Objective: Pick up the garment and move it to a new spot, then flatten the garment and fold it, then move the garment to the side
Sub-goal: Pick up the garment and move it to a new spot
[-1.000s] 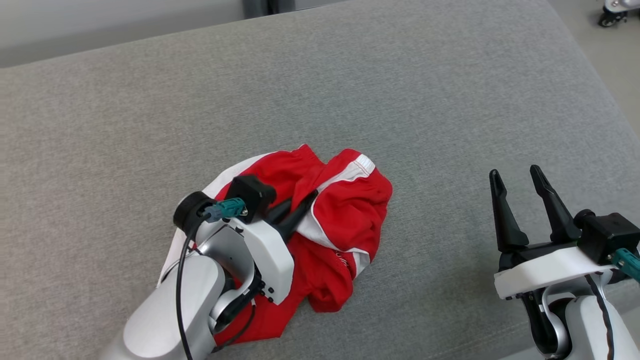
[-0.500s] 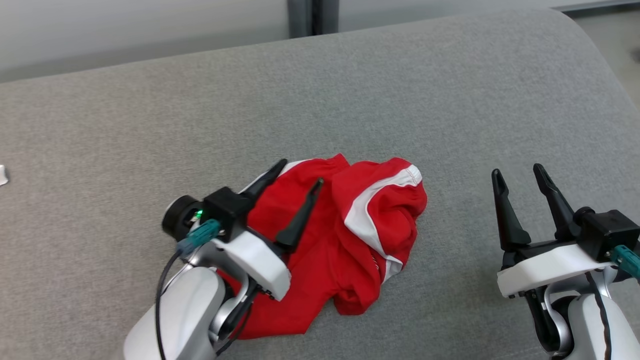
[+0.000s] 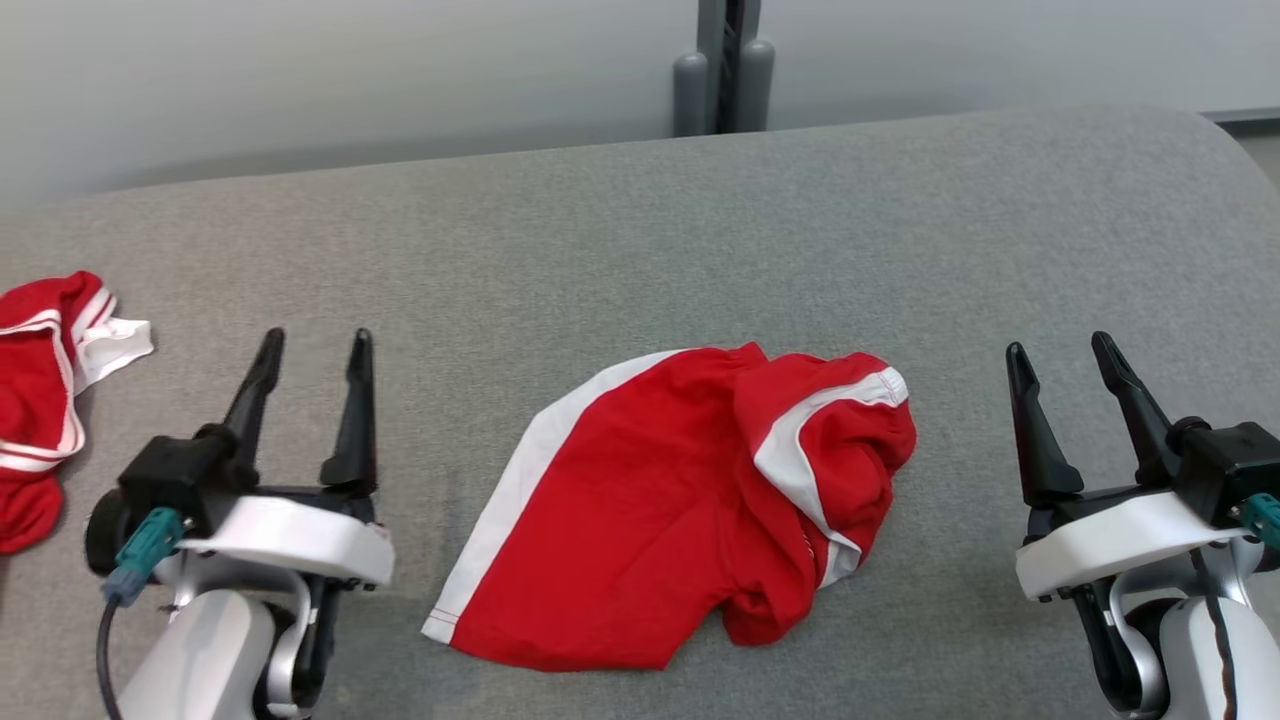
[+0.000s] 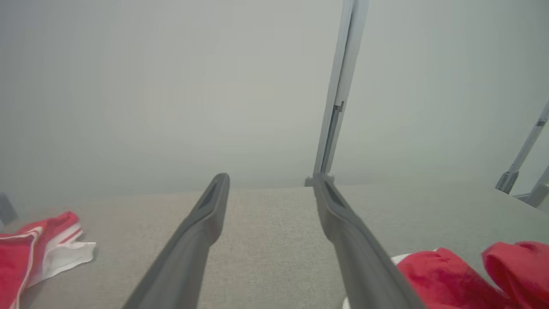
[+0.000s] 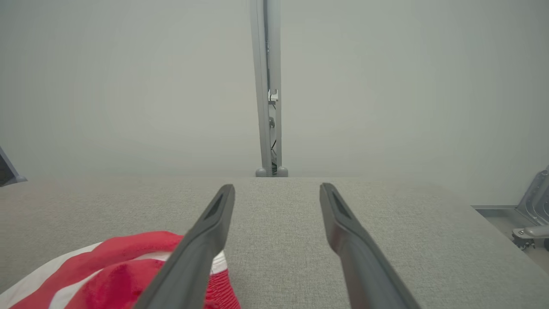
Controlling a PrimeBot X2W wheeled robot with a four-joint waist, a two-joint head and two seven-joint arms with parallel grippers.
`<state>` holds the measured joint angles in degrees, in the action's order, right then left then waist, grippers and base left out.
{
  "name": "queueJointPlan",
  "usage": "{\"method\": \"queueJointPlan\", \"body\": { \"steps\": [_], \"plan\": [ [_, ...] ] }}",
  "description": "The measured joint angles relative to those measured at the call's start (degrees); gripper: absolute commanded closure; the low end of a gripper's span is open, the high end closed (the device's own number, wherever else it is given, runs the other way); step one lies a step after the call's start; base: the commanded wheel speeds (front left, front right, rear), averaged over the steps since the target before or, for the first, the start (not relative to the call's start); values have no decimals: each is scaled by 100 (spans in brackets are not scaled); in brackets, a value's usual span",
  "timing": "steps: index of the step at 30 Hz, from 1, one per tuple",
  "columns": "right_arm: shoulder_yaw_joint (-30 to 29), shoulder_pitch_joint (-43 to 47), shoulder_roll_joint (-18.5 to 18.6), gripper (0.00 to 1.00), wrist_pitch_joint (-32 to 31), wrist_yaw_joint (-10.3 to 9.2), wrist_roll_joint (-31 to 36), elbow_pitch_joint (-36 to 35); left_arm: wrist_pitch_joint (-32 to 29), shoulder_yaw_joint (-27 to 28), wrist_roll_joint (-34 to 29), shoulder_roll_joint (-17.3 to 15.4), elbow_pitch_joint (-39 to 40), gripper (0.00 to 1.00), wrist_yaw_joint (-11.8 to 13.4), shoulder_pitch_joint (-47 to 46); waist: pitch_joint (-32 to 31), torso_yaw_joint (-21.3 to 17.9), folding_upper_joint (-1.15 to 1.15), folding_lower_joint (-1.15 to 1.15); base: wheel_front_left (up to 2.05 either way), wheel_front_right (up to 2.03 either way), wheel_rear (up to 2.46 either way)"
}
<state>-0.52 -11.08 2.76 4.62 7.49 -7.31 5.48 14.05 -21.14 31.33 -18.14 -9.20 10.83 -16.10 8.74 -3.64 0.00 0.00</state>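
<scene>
The crumpled red garment with white stripes [image 3: 640, 520] lies mid-surface on the grey upholstered cushion [image 3: 600, 240], between the left gripper [image 3: 316, 338] and right gripper [image 3: 1058, 346], both spread wide and empty. Flattening should go best by pinching its bunched right side and drawing it rightward.

Smooth red cloth garment [image 3: 680, 510], coarse-woven grey surface [image 3: 640, 240]

A bare test room or lab, not a home: a wide grey cloth-covered bench [image 3: 640, 230] stands against plain pale partition panels [image 3: 350, 80] joined by a grey metal post [image 3: 722, 70], with a wheeled metal frame [image 5: 529, 231] on the floor nearby.
</scene>
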Motion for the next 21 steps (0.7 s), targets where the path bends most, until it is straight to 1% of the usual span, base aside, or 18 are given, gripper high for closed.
{"method": "queueJointPlan", "body": {
  "steps": [2, 5, 10, 16, 21],
  "plan": [
    [-46, 30, 0, 0, -11, 0, 32, -54, 15, 109, 0, -91, 51, 0, 56, 110, -44, 83, 0, 0, 0, 0, 0],
    [-96, 105, -2, 0, -65, 0, 68, -97, 34, 205, 1, -141, 153, 0, 137, 260, -109, 201, 0, 0, 0, 0, 0],
    [-147, 196, 0, 0, -120, 0, 80, -154, 45, 337, -4, -275, 321, 0, 207, 543, -238, 308, 0, 0, 0, 0, 0],
    [-177, 298, 0, 0, -194, 0, 121, -177, -19, 326, -25, -415, 591, 0, 294, 820, -427, 335, 0, 0, 0, 0, 0],
    [-235, 485, 1, 0, -242, 0, 112, -176, -181, 294, -54, -497, 845, 0, 439, 1110, -629, 324, 0, 0, 0, 0, 0]
  ]
}}
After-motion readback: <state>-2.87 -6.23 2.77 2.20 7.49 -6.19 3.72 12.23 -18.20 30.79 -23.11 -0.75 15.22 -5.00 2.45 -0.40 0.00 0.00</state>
